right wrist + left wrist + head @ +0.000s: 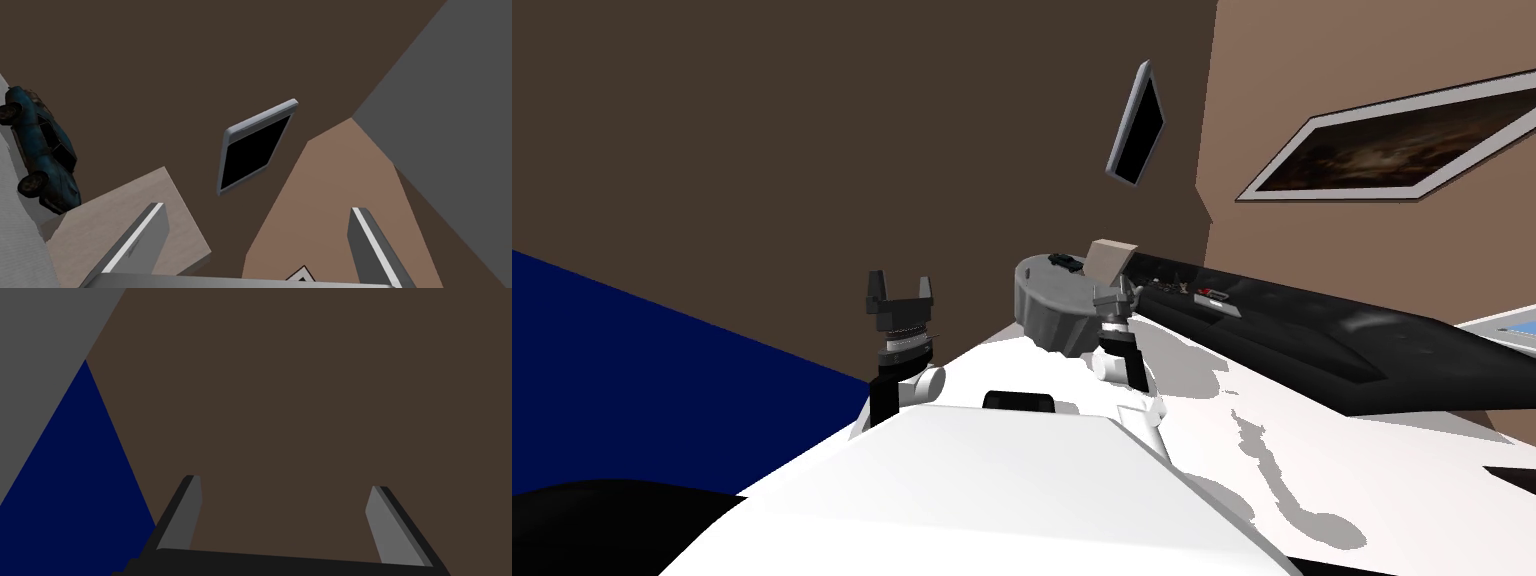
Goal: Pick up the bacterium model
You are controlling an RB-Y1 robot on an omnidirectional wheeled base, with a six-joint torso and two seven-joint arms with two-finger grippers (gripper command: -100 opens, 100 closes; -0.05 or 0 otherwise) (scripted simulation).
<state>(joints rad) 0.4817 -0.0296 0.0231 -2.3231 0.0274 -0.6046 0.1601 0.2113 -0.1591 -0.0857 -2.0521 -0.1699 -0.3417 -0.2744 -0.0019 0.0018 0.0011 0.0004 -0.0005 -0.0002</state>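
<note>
your right gripper sits released, its two fingers spread wide with nothing between them. in its wrist view a pale beige box lies just past one finger, and whether they touch cannot be told. beyond the box a small dark blue toy car stands on a light grey surface. in the head view that car rests on top of a round grey stand, with the beige box at the stand's edge, right above your right gripper.

which thing is the bacterium model cannot be told. the nearest candidates are some tiny dark bits on the long black counter to the right of the stand, too small to name. a small red and white item lies just beside them.

on the dark brown wall above hangs a grey frame around a black area, and you see it ahead of the right gripper as well. a wide framed picture hangs on the lighter brown wall to the right.

your left gripper is raised well apart from the stand, on the left of the head view, fingers up. its wrist view shows it released too, empty.
</note>
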